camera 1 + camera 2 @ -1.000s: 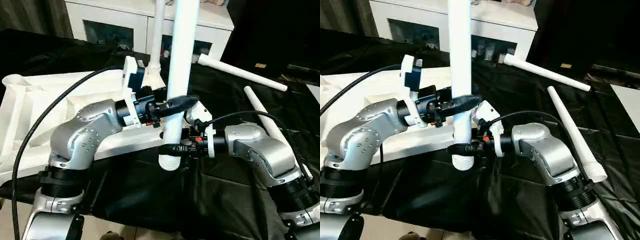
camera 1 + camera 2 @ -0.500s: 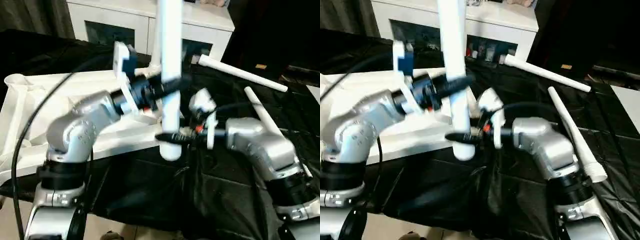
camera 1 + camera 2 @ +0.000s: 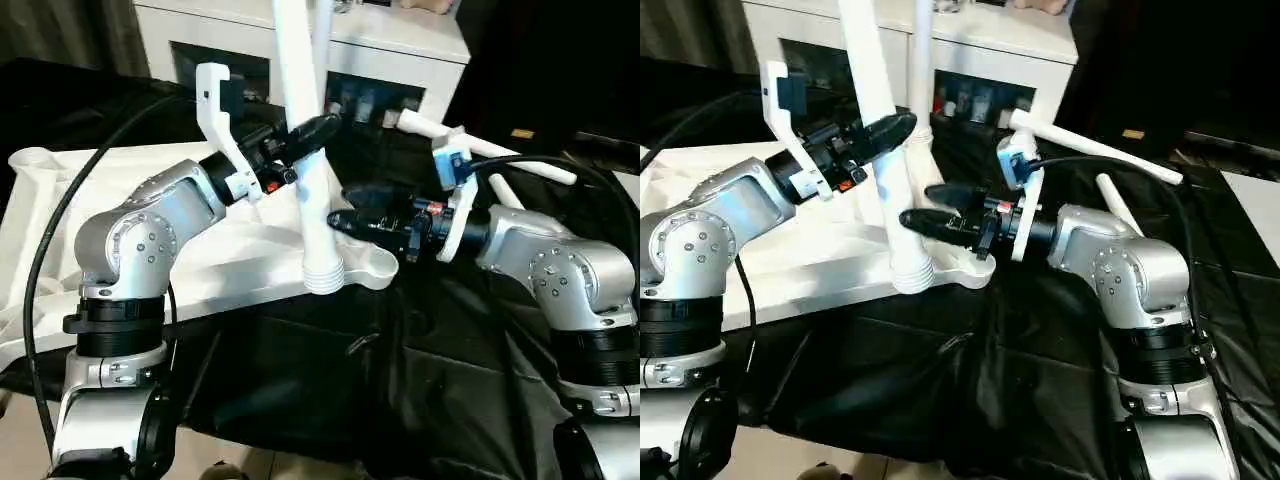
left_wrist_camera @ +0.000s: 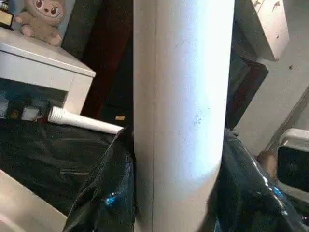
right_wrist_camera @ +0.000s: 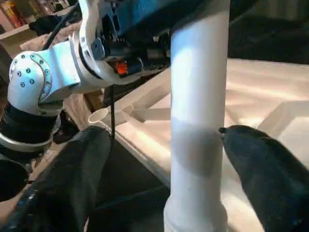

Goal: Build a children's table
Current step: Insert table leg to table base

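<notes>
right gripper (image 3: 340,208) released leg (image 3: 312,215).

- You are looking at a white leg (image 5: 198,121) standing upright between the right gripper's (image 5: 159,159) two black fingers (image 5: 260,164), which are standing spread on either side.
- The left gripper (image 5: 159,19) is clamping the leg higher up.
- Its ribbed end is hanging just over the tabletop's (image 5: 260,96) near edge.

We see silver forearms with small screw heads, black ribbed collars at our elbows, a black cable looping over our left arm, white brackets at both wrists with blue at twelve o'clock, and black fingers.
</notes>
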Controlling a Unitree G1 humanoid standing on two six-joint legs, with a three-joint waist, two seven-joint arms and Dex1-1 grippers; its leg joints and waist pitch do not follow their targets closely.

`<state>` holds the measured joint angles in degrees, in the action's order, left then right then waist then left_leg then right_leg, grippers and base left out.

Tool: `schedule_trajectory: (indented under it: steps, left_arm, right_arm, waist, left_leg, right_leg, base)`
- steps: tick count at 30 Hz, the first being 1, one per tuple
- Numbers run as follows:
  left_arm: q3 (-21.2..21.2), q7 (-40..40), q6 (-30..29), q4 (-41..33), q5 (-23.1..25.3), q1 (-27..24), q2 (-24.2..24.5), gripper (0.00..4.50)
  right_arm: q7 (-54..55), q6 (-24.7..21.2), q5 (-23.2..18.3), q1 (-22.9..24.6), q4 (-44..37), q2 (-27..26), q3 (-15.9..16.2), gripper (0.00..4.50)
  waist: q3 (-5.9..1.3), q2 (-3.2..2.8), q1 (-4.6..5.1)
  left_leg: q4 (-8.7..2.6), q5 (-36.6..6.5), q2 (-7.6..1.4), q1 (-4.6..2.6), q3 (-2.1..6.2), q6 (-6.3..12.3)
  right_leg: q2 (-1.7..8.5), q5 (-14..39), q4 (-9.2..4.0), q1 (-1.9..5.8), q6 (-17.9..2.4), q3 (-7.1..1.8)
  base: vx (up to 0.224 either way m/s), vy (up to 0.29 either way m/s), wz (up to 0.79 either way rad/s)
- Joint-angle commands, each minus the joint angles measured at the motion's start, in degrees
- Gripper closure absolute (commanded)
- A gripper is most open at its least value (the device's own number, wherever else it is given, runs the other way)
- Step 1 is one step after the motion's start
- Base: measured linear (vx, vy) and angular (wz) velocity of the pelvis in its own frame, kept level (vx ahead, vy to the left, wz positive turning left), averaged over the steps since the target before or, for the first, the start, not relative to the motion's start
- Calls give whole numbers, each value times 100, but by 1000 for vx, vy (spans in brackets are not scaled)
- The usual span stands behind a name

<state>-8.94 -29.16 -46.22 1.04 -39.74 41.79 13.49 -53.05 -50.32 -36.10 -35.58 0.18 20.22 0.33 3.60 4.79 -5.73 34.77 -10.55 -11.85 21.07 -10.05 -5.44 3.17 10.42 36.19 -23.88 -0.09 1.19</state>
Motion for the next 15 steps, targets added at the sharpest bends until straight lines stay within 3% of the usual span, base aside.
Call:
schedule_trajectory:
  steps: [1,9,13,15]
  left_arm:
    - [17,80,-60,-94,-52,171,-41,272]
    - [173,27,-73,-224,36,139,17,272]
    - [314,-71,-21,-288,121,109,83,272]
    - [338,-103,-19,-307,126,99,98,272]
  right_arm:
    - [139,-130,53,-62,9,-8,87,36]
    - [862,77,679,-193,323,-387,549,36]
    - [990,-17,756,-231,382,-444,646,36]
    - [985,-71,739,-238,387,-439,663,64]
  waist:
    - [-439,-55,-22]
    - [-434,-53,-19]
    - [-436,-62,-24]
    - [-431,-53,-34]
  left_leg:
    - [-362,-423,-56,-61,-10,-53]
    - [-381,-504,-50,-54,-4,-231]
    - [-387,-493,-58,-64,-1,-254]
    - [-388,-480,-53,-56,-7,-241]
  right_leg:
    - [315,289,-321,364,-1184,-154]
    - [320,536,-335,347,-1022,-153]
    - [322,455,-326,343,-1001,-152]
    - [317,392,-323,352,-979,-158]
  base:
    - [0,0,0]
    - [0,0,0]
    - [0,0,0]
    - [0,0,0]
